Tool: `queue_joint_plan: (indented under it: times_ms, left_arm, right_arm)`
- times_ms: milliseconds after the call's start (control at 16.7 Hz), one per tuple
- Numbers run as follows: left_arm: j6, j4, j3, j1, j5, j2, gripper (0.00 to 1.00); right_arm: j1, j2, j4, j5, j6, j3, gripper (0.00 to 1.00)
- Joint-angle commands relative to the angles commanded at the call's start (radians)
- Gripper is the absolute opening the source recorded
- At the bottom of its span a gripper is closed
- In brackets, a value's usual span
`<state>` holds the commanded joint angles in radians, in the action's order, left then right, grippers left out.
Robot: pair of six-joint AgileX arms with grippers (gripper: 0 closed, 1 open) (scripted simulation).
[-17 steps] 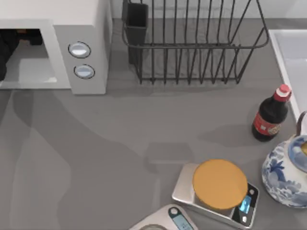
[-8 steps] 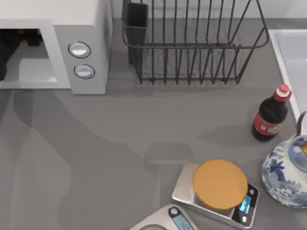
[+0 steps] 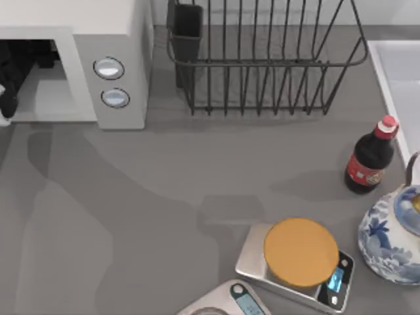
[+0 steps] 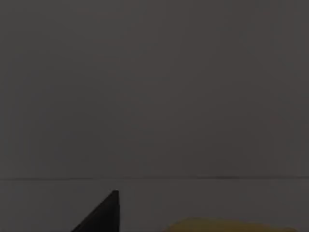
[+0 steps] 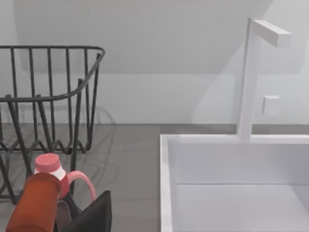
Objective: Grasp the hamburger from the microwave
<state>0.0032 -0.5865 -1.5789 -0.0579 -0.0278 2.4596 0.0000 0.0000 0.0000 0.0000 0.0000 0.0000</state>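
Left gripper (image 3: pixel 8 79): upper left of the top view, inside the microwave (image 3: pixel 118 39) cavity; finger spread: cannot tell
Hamburger (image 4: pixel 227 225): yellow-orange sliver at the left wrist view's bottom edge, beside my dark fingertip (image 4: pixel 104 215)
Left wrist view: dark

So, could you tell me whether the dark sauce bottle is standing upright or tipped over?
Upright: the dark sauce bottle stands on its base on the table, red cap at its top, beside the blue-and-white teapot.
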Motion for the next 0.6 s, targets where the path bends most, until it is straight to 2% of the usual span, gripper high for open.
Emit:
queue_joint_plan:
  times_ms: [420,600]
  left_arm:
    - [-0.151,0.161,0.421,-0.392,0.4,-0.531,0.0]
    - [-0.204,0.217,0.566,-0.528,0.539,-0.691,0.0]
  right_arm:
    - [0.0,0.0,0.0,0.0,0.0,0.0,1.0]
    - [0.0,0.0,0.0,0.0,0.0,0.0,1.0]
